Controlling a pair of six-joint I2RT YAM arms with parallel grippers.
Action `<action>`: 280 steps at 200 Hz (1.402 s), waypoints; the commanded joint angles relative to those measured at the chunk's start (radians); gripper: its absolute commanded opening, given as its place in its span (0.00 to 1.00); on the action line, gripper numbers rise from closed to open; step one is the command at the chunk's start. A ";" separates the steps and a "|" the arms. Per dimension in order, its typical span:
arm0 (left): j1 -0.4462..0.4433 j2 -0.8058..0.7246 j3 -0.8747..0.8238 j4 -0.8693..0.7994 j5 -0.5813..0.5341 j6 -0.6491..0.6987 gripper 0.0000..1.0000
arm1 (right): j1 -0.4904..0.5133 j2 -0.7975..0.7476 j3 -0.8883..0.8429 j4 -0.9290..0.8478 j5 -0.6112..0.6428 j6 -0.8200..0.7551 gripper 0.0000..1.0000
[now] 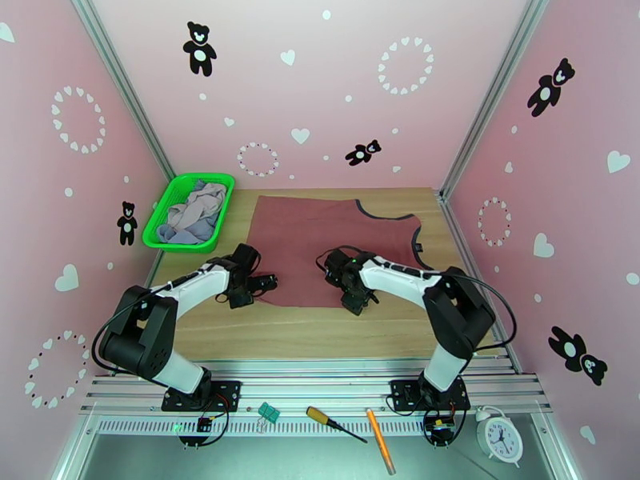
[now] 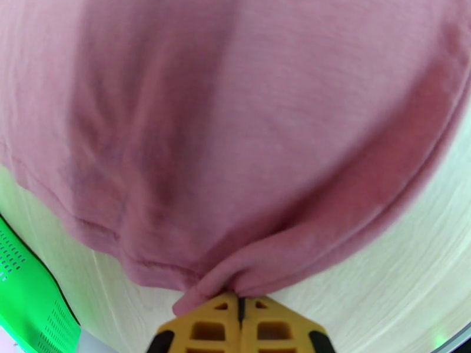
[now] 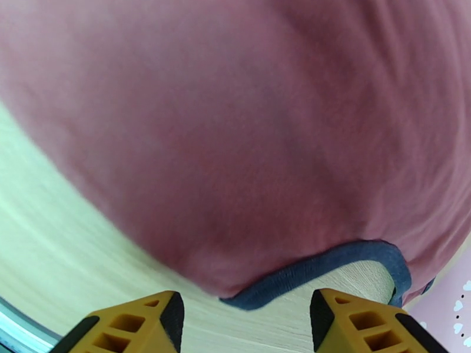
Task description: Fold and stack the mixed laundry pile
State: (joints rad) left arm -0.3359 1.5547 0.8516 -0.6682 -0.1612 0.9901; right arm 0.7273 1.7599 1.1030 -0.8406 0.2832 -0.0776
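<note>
**Desk:** Where's the laundry?

**Me:** The rust-red top point(image 1: 320, 226) lies spread flat on the wooden surface point(image 1: 304, 330), roughly centred. Its dark trim point(image 1: 384, 214) runs along the far right edge. The other two garments sit in the green mesh basket point(image 1: 164, 226) at the far left corner of the surface. The pale grey-lilac shirt point(image 1: 200, 203) is heaped toward the back of it and the blue-grey piece point(image 1: 180, 232) nearer the front. The basket is just beside the red top; I can't tell if they touch.

**Desk:** Left arm?

**Me:** I see the left fingers point(image 2: 240, 307) fully closed, pinching the hem of the red top at its near left corner. From the wrist camera the cloth bunches into a small fold right at the tips, and the hem fans out from that pinch. Bare wood shows on either side.

**Desk:** Right arm?

**Me:** The right fingers point(image 1: 358, 302) sit at the top's near edge, right of centre. They're parted to a moderate gap with nothing between them. From the wrist I see bare wood in the gap, and a curve of trimmed edge lies just ahead of the tips. I can't tell whether the tips touch the surface.
</note>
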 commanded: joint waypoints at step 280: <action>0.029 -0.127 0.089 -0.096 -0.007 0.039 0.00 | 0.024 -0.035 0.149 -0.144 0.108 -0.068 0.00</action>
State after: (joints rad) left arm -0.3153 1.3754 0.8833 -0.7269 -0.1547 1.0176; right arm 0.7601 1.7157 1.1973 -0.9344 0.3698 -0.1078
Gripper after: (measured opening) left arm 0.066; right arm 0.045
